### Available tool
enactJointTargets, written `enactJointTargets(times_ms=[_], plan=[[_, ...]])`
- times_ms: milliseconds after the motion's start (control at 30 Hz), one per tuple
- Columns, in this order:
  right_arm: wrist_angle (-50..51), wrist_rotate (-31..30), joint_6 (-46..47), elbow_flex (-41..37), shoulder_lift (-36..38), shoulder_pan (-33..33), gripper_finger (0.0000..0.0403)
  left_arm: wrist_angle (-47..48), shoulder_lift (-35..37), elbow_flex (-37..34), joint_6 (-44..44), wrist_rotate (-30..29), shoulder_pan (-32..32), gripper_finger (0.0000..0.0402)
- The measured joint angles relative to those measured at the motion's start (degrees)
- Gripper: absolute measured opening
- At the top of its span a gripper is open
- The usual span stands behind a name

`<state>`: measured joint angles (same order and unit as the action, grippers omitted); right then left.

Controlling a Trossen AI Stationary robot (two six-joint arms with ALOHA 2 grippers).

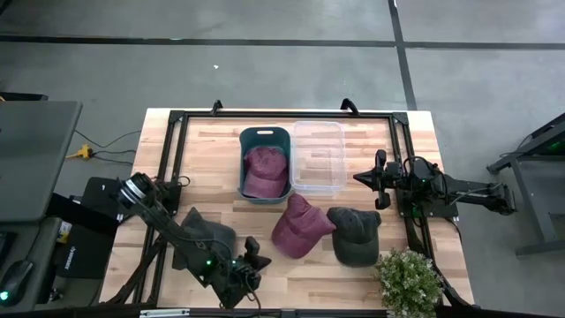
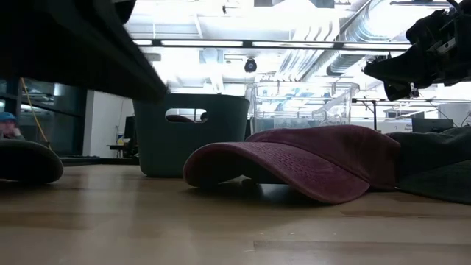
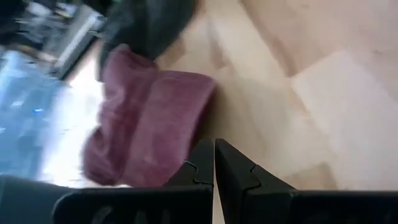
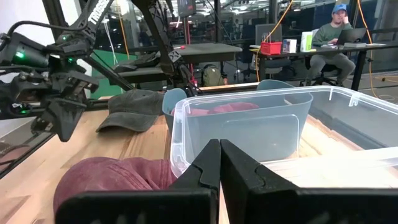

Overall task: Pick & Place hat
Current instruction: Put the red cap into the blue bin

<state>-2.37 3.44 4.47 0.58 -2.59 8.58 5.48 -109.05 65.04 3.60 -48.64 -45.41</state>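
Item 1, tabletop (image 1: 221, 146): pale wooden surface, bordered by a dark frame, on which all listed things are carried.

Item 2, maroon hat (image 1: 302, 227): laid on the bare wood near the middle of the tabletop, just in front of the two bins, held by neither pincer. In the low view (image 2: 309, 165) its brim is seen pointing toward the camera and resting on the wood.

Item 3, dark grey hat (image 1: 355, 235): set just beside the maroon hat, on the right arm's side, the two appearing to touch at their edges.

Item 4, teal bin (image 1: 265, 134): placed at the far middle of the tabletop; a second maroon hat (image 1: 265, 172) is contained in it.

Item 5, clear bin (image 1: 319, 155): set directly beside the teal bin (whether the walls touch cannot be told).

Item 6, another dark hat (image 1: 207, 234): lying at the near left, partly covered by the left arm.

Item 7, left pincer (image 1: 256, 252): held low at the near edge, close to the maroon hat but apart from it; its fingers (image 3: 236, 171) are pressed together on nothing.

Item 8, right pincer (image 1: 378, 179): held at the right side, just beside the clear bin; fingers (image 4: 235, 163) likewise closed and empty.

Item 9, potted plant (image 1: 409, 278): placed at the near right corner
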Motion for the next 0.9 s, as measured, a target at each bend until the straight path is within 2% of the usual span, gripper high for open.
enactJointTargets(times_ms=[233, 900], plan=[[0.02, 0.00, 0.00, 0.02, 0.00, 0.00, 0.0000, -1.31, -3.76, 0.00, 0.59, -2.80, -0.02, 0.0000], [0.01, -0.01, 0.01, 0.01, -0.02, -0.01, 0.0000, -3.52, -7.16, 0.07, 1.18, -3.09, -0.33, 0.0002]])
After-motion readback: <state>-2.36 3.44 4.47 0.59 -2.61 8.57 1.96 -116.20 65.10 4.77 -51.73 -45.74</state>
